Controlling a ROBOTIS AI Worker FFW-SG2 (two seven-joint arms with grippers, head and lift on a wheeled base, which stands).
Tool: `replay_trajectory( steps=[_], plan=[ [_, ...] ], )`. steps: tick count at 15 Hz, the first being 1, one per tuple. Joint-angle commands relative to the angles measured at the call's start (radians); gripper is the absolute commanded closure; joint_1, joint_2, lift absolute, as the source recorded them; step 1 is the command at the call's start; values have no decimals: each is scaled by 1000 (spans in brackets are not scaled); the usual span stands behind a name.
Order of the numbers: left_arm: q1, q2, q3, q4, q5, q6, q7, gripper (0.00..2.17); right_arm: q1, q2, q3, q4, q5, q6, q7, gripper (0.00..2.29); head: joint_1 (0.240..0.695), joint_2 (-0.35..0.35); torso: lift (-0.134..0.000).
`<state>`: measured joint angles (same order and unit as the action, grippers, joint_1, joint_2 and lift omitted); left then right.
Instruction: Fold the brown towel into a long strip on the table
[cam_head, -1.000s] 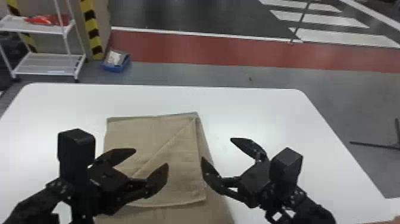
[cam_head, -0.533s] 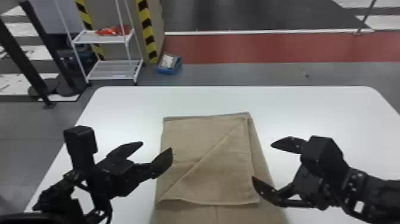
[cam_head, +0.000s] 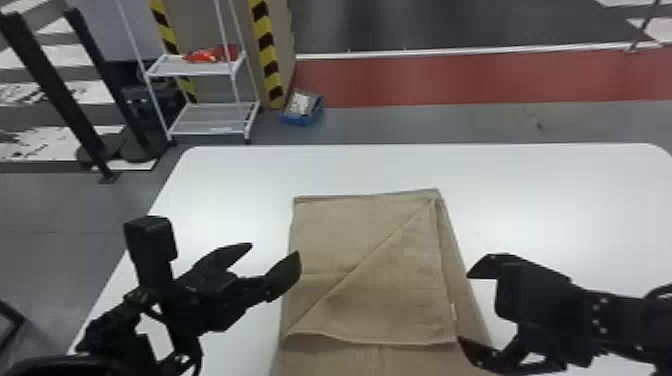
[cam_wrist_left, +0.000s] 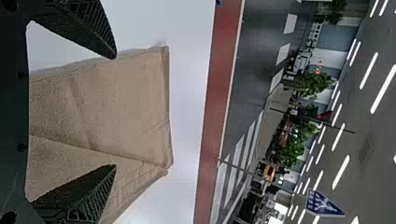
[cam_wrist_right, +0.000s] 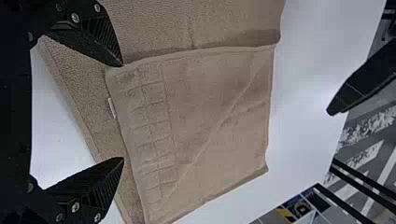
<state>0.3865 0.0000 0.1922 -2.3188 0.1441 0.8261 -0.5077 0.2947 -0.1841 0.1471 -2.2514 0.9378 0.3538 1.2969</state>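
Taking twelve o'clock as the far side in the head view, you have the brown, soft-woven cloth towel (cam_head: 330, 235) lying flat in layers at the middle of the smooth white bench (cam_head: 240, 175), its top flap (cam_head: 395, 295) crossed by a slanting line from one o'clock down to about eight. The step in hand looks like taking up that flap's near corner, between four and five o'clock, to square the layers before the long fold. Do it well by bringing the black two-fingered right hand (cam_head: 463, 307) low and closing on the upper layer alone; pinch the base cloth too and you would likely drag the whole stack askew. Lift only a little, draw the edge straight, then lay it down and smooth towards six o'clock. Your right hand is spread wide with nothing gripped, one fingertip right by that corner; whether it touches cloth, you cannot tell from here. The matching black left hand (cam_head: 274, 250) is at nine to ten o'clock, also well open and empty, beside the towel's left edge; it could steady that side while you pull.
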Motion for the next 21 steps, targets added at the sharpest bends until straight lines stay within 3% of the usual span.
replay_trajectory(
  steps=[1, 3, 8, 18, 21],
  plan=[
    [3, -3, 0, 6, -1, 2, 0, 36, -38, -6, 40, 67, 44, -14, 16, 218, 695, 104, -123],
    [8, -3, 0, 6, -1, 2, 0, 36, -65, -8, 71, 115, 65, -14, 58, 275, 695, 112, -123],
    [11, -3, 0, 10, -3, 2, 0, 36, -100, -8, 114, 190, 84, -14, 62, 404, 695, 135, -123],
    [15, -3, 1, 24, -5, -1, -2, 36, -132, 12, 117, 231, 72, 1, -27, 589, 695, 135, -123],
    [17, -3, 6, 24, -3, -1, -3, 36, -132, 12, 118, 233, 70, 1, -19, 998, 695, 139, -123]
  ],
)
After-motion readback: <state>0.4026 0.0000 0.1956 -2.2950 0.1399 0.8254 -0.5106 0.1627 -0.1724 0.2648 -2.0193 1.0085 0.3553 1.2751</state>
